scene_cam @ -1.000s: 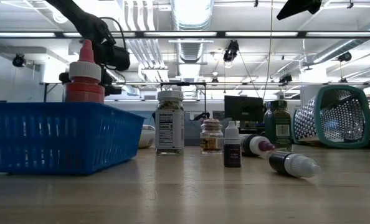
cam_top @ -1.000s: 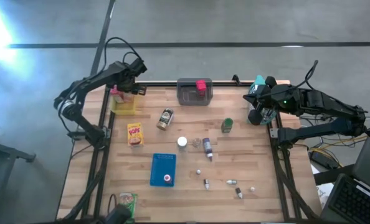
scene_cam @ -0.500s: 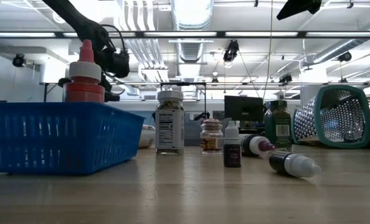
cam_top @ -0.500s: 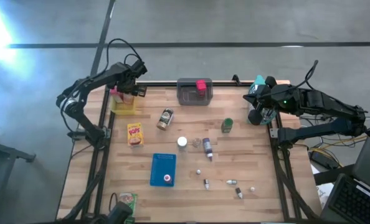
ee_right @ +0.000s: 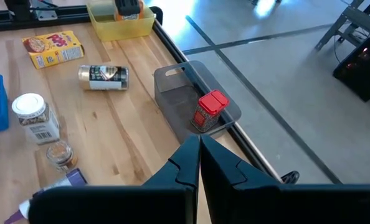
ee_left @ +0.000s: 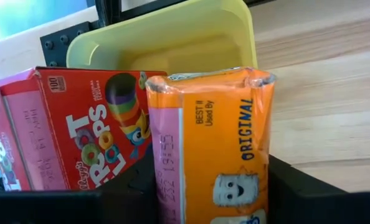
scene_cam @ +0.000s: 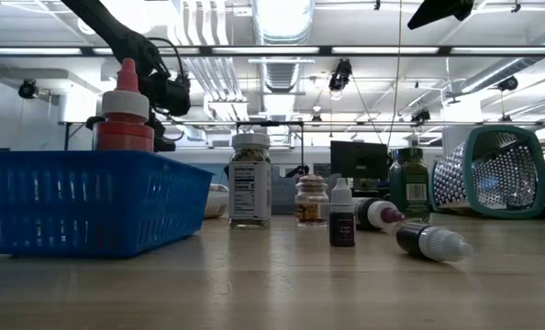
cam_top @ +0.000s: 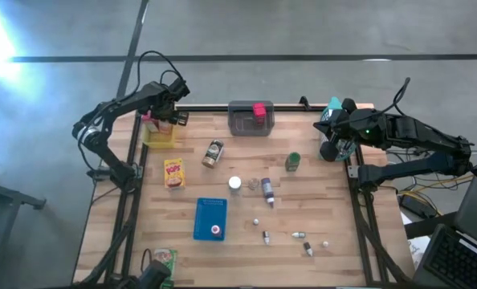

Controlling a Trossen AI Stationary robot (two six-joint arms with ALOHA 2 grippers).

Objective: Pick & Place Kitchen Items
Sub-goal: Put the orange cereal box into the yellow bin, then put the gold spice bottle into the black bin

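The left gripper [cam_top: 163, 117] has its fingers closed on an orange packet [ee_left: 211, 149], held above the yellow bin [cam_top: 160, 135] at the bench's far left corner, beside a red cereal box [ee_left: 66, 130]. This looks like the placing step: next, lower and release inside the rim. The right gripper [ee_right: 199, 163], pinched closed and empty, waits at the far right edge.

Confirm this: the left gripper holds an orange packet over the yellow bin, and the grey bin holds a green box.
Not quite: the box in the grey bin is red, as the right wrist view shows. The left gripper does hold the orange packet over the yellow bin.
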